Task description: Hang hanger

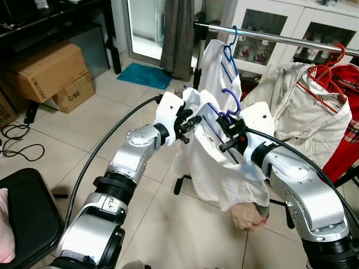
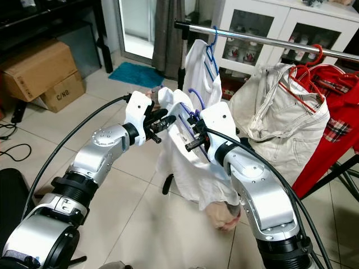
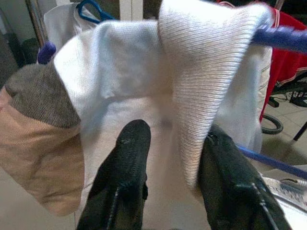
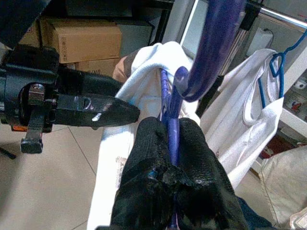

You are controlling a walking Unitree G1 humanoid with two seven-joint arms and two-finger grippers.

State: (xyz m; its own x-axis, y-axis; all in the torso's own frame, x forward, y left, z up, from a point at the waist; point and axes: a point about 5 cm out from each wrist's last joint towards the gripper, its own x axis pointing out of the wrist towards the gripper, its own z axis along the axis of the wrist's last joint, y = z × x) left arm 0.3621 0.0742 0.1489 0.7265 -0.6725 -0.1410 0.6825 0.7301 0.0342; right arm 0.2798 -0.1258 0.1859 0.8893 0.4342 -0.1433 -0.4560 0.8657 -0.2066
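Note:
A purple hanger (image 1: 225,107) carries a white garment (image 1: 213,168) with a brown cuff (image 1: 249,216) hanging low. My right gripper (image 4: 170,139) is shut on the hanger's neck just under its hook. My left gripper (image 3: 177,153) is open at a fold of the garment's ribbed shoulder (image 3: 201,72) at the hanger's left end. Only the right (image 1: 227,131) gripper holds it in front of and below the metal rail (image 1: 269,35). A blue hanger (image 1: 230,53) with a white top hangs on the rail just behind.
On the rail to the right hang a beige jacket (image 1: 297,112) on a red hanger and a red garment (image 1: 342,140). Behind stands a white glass-door cabinet (image 1: 280,22). Cardboard boxes (image 1: 47,70), floor cables (image 1: 17,145) and a black stool (image 1: 22,218) lie left.

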